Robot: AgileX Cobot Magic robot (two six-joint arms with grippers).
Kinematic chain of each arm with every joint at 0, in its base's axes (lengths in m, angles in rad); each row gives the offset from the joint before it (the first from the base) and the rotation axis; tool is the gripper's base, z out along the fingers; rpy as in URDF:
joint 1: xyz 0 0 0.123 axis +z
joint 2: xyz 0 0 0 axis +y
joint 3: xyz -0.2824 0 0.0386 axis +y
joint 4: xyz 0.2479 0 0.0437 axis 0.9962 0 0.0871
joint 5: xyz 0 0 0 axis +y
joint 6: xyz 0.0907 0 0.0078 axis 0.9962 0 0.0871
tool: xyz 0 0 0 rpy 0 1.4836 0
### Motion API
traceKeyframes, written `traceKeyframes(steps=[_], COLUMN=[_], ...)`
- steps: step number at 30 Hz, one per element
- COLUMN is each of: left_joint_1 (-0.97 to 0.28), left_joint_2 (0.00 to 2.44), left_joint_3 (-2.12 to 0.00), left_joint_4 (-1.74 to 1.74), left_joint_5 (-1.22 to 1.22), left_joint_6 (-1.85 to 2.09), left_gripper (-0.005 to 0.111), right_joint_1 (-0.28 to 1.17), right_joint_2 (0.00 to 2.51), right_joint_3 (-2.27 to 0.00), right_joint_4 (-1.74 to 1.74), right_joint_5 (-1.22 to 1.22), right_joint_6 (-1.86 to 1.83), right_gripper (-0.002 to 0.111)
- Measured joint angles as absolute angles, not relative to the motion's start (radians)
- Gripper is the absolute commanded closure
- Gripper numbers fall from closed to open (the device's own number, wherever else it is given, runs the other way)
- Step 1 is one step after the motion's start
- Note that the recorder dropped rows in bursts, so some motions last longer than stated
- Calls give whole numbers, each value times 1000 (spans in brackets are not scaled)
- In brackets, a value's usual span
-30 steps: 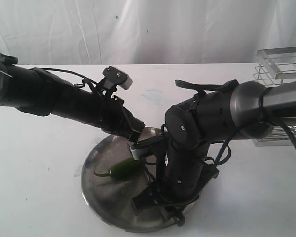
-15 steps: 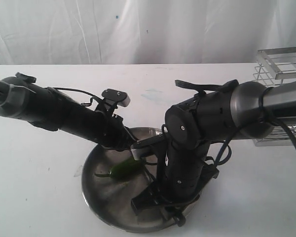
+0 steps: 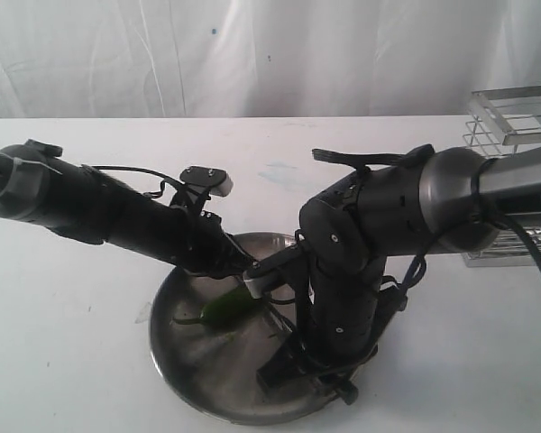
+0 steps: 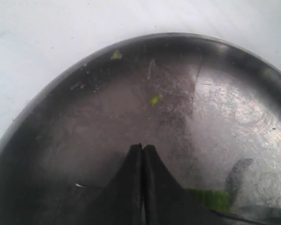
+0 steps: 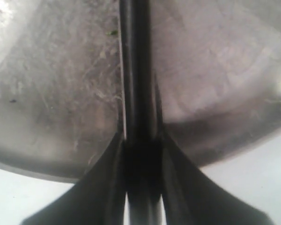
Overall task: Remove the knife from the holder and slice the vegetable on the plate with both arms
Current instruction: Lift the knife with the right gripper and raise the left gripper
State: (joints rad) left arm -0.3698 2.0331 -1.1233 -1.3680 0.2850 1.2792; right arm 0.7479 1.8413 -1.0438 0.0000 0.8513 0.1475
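Arms occupy the middle of the exterior view: the left arm (image 3: 117, 216), matte black with cables, enters from the left edge, and the right arm (image 3: 415, 212), black with a grey metallic segment, enters from the right edge. Both reach over the plate (image 3: 185, 361), a round stainless-steel dish with a shallow rim and a scuffed, reflective surface, at lower centre on the white table (image 3: 63, 361). The holder (image 3: 514, 122), a boxy silver wire rack with a flat rim, stands at the right edge, well apart from the plate. The right gripper (image 5: 141, 140) is clamped on the knife (image 5: 136, 70), a slim black bar running straight up the right wrist view over the plate. The left gripper (image 4: 142, 152) has its fingertips pressed together, holding nothing visible between them. The vegetable (image 3: 227, 309), a smooth dark green pepper, lies on the plate just below the left gripper, long axis running lower left to upper right, thin stem toward the lower left.
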Motion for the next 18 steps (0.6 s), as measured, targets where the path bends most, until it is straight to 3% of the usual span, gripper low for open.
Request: traceKeyframes(steps=[18], left_joint_1=[-367], left_joint_2=[1831], left_joint_3=[-1139], left_joint_4=[-1284], left_joint_5=[310], left_joint_6=[1279], left_gripper=[107], right_joint_1=[744], right_joint_2=[1836], right_joint_3=[-1044], right_joint_4=[-15], right_joint_5=[878], right_joint_6=[154], right_gripper=[108])
